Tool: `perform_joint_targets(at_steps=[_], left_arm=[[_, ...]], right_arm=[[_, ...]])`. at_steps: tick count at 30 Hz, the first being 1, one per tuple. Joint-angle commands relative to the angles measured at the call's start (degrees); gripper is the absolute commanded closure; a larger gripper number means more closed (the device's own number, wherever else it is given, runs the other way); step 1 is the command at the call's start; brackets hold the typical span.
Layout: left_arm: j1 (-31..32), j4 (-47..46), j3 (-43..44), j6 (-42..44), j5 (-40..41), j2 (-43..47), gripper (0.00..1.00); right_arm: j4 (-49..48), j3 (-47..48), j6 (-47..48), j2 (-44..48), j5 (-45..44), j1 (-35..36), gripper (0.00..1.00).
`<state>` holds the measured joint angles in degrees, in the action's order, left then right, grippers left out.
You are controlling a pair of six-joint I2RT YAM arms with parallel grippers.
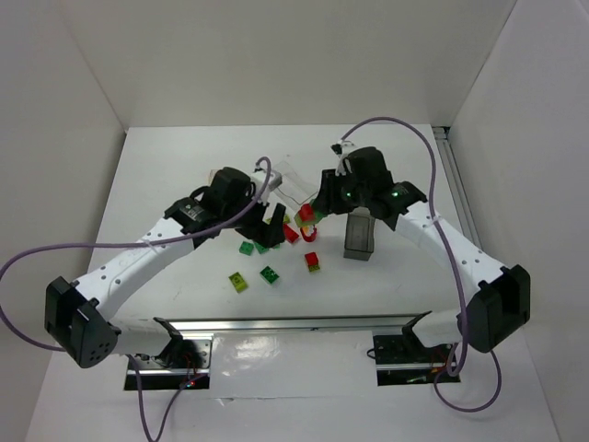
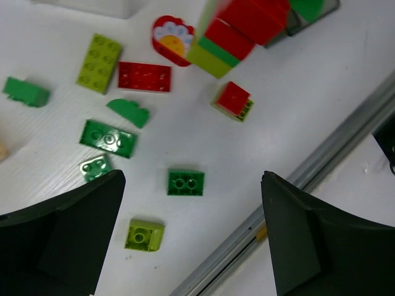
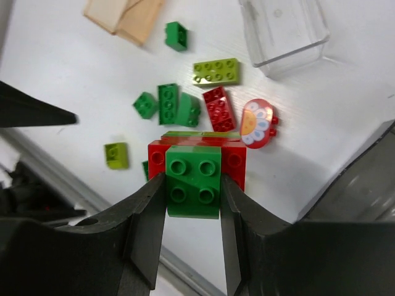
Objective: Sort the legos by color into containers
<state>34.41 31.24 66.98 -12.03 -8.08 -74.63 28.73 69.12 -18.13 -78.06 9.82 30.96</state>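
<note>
The tabletop [image 1: 166, 184] was closed in by white walls [image 1: 276, 55] at the left, back and right, and a metal rail [image 1: 294, 322] ran along its near edge. Bare surface was left behind the arms up to the back wall, and at both sides.

Near the middle, the right claw [image 3: 193, 185] was clenched on a stack [image 3: 192, 154] of green and red legos, held over the scattered bricks. The dark tub [image 1: 359, 241] stood just right of it. The clear tub [image 3: 290, 31] and the tan tub [image 3: 123, 15] lay behind the scatter.

The left claw [image 2: 192, 191] was spread wide, grasping nothing, over loose legos. A green brick [image 2: 185, 183] was seen below the gap, and a red flower piece [image 2: 171, 38] lay farther off, beside the stack. The rail passed near its right finger.
</note>
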Motion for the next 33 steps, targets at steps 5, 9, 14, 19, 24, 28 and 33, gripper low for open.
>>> perform_joint_targets(at_steps=[5, 9, 14, 19, 24, 28, 33], left_arm=[[5.7, -6.6, -1.9, 4.6, -3.1, 1.9, 0.0], [7.9, -9.9, -2.6, 3.2, 0.0, 1.9, 0.0], [9.3, -13.1, -2.6, 2.1, 3.8, 3.0, 0.0], [9.8, -17.5, -4.1, 0.9, 2.8, 2.7, 0.06], [9.8, -20.4, -4.8, -0.3, 2.8, 2.0, 0.23], [9.8, -21.0, -5.4, -0.8, 2.8, 2.6, 0.37], [9.8, -21.6, -5.4, -1.3, 2.8, 2.6, 0.37]], right_arm=[[1.4, 0.6, 0.6, 3.5, 26.1, -5.9, 0.79], [0.3, -0.5, -0.5, 4.1, 30.1, -6.5, 0.79], [-0.8, -1.2, -1.1, 4.1, 33.6, -6.5, 0.79], [-1.9, -2.3, -2.2, 4.1, 34.7, -6.5, 0.79], [-3.1, -2.8, -3.4, 4.1, 36.0, -7.1, 0.79], [-4.4, -3.5, -3.9, 4.1, 36.5, -7.1, 0.79], [-5.5, -4.8, -5.1, 4.1, 37.0, -7.1, 0.79]])
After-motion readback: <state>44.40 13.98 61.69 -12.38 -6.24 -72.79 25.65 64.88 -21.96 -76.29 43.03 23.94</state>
